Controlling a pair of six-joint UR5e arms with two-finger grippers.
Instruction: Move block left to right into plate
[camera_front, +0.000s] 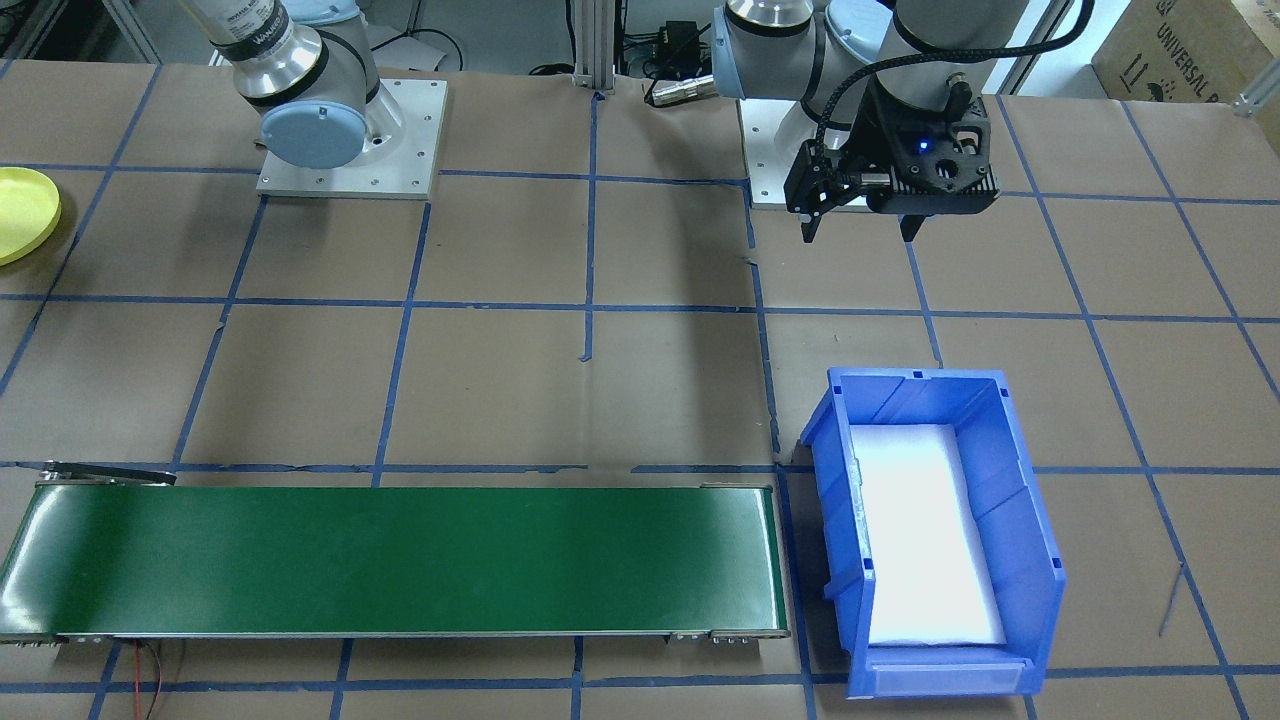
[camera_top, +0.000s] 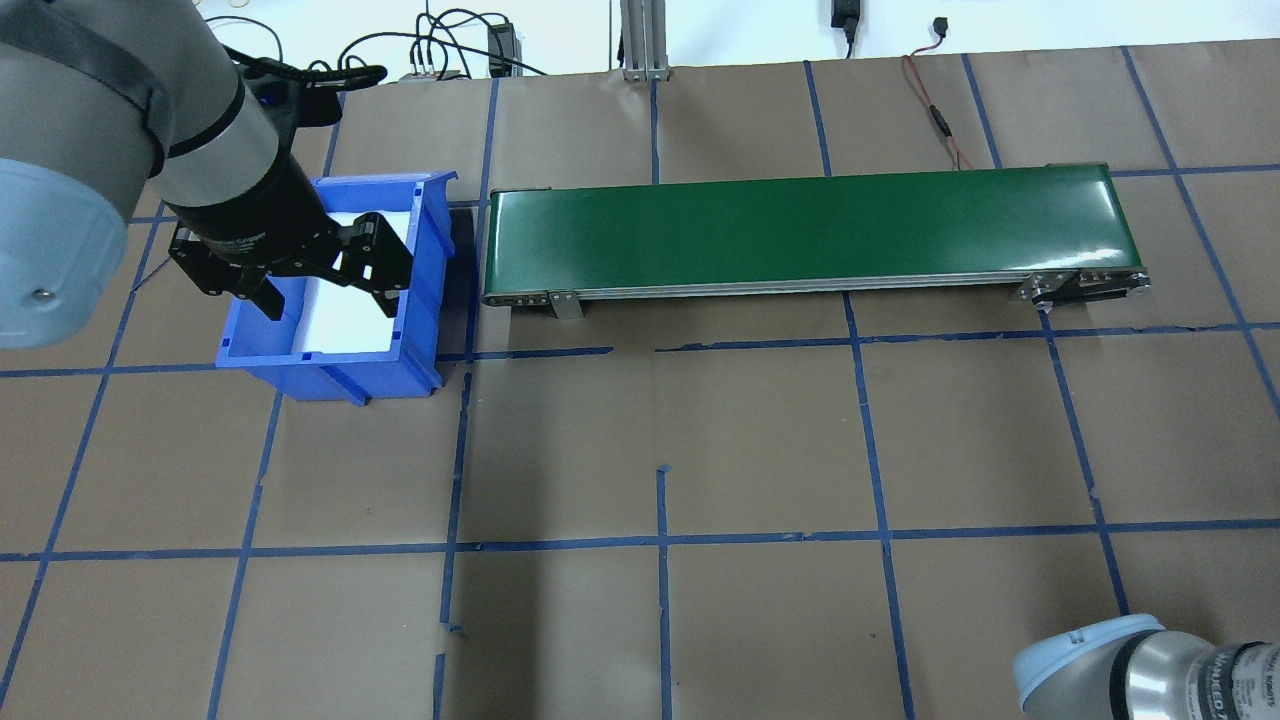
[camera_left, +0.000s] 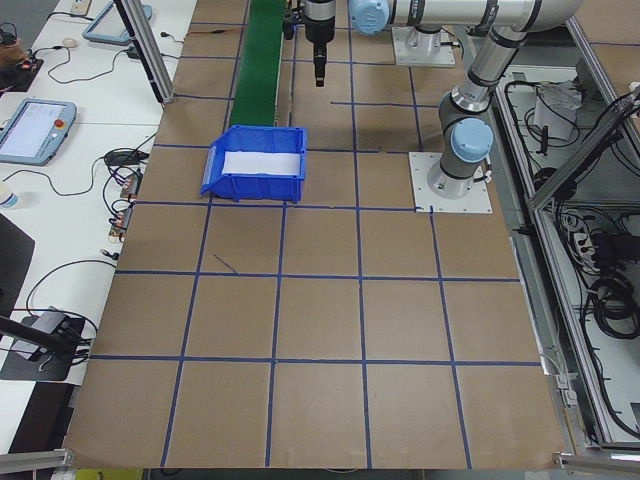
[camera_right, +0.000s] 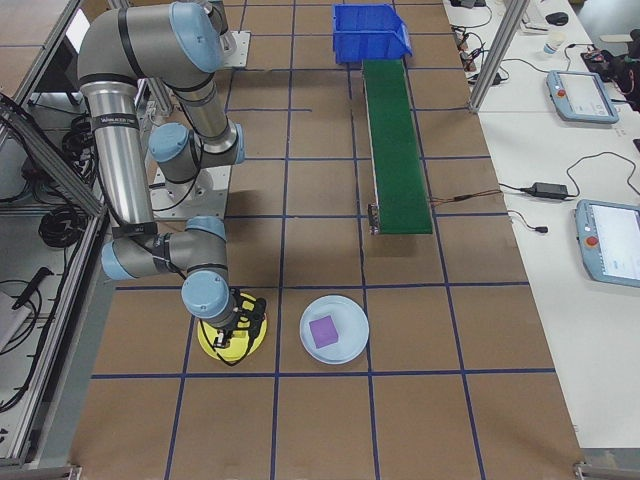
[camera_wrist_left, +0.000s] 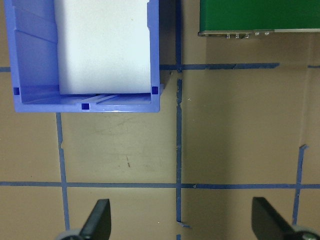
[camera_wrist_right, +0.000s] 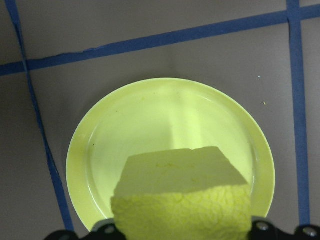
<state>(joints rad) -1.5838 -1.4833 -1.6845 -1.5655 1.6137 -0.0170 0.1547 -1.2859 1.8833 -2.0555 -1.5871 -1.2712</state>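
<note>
In the right wrist view a yellow-green block fills the gap between my right gripper's fingers, which are shut on it. It hangs just above the round yellow plate. The right side view shows that gripper low over the plate. The plate's edge also shows at the far left of the front view. My left gripper hangs open and empty near the robot's side of the blue bin; its fingertips stand wide apart over bare paper.
A green conveyor belt runs across the table beside the blue bin. A pale round plate with a purple block sits just beside the yellow plate. Blue tape lines grid the brown paper.
</note>
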